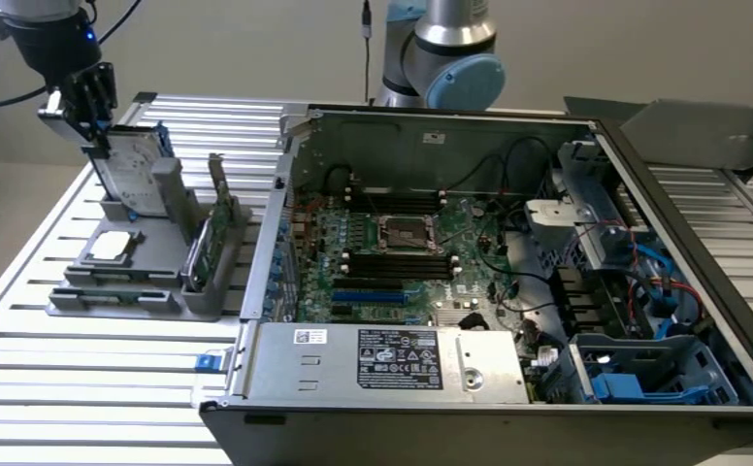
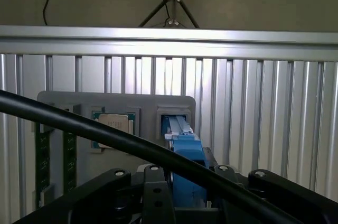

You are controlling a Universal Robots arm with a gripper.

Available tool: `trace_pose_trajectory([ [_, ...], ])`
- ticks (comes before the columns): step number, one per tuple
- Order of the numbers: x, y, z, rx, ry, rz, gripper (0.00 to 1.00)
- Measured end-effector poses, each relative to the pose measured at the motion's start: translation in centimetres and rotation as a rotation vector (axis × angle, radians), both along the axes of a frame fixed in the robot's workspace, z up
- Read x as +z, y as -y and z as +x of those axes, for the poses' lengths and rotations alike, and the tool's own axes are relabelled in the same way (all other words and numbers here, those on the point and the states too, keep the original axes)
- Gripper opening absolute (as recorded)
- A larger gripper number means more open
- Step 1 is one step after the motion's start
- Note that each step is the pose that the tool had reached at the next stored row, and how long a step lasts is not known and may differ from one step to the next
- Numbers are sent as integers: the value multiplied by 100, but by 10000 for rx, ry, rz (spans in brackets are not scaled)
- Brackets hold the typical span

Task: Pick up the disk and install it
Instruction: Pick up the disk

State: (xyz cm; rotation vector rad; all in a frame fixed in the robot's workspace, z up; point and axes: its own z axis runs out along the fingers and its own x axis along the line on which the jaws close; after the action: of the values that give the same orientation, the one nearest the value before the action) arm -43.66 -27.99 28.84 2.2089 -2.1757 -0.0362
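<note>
- Gripper [image 1: 96,131] is over the far end of the grey holder [image 1: 137,291], which sits on the slatted table [image 1: 40,388] toward the exterior view's left edge.
- Claw reads as closed on the disk [image 1: 137,170], pinching its upper edge. In the wrist view the blue rail of the disk [image 2: 182,142] runs between the jaws.
- Disk stands on edge, slightly tilted, with its lower end at the holder's slot (seated or just clear: cannot tell).
- Risk: the grip is high and near one corner, so the disk could pivot or slip.
- Risk: a tilted pull could jam the lower edge in the slot and drag the holder.
- Risk: the black cable [image 2: 105,135] across the wrist could snag.
- Open computer case [image 1: 480,262] is well apart, with its bay unfilled.
</note>
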Motion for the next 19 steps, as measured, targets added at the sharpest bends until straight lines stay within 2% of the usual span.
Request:
trace_pose_trajectory([
  [4,0,3,0,0,-3,1,33],
  [19,0,23,0,0,-5,0,33],
])
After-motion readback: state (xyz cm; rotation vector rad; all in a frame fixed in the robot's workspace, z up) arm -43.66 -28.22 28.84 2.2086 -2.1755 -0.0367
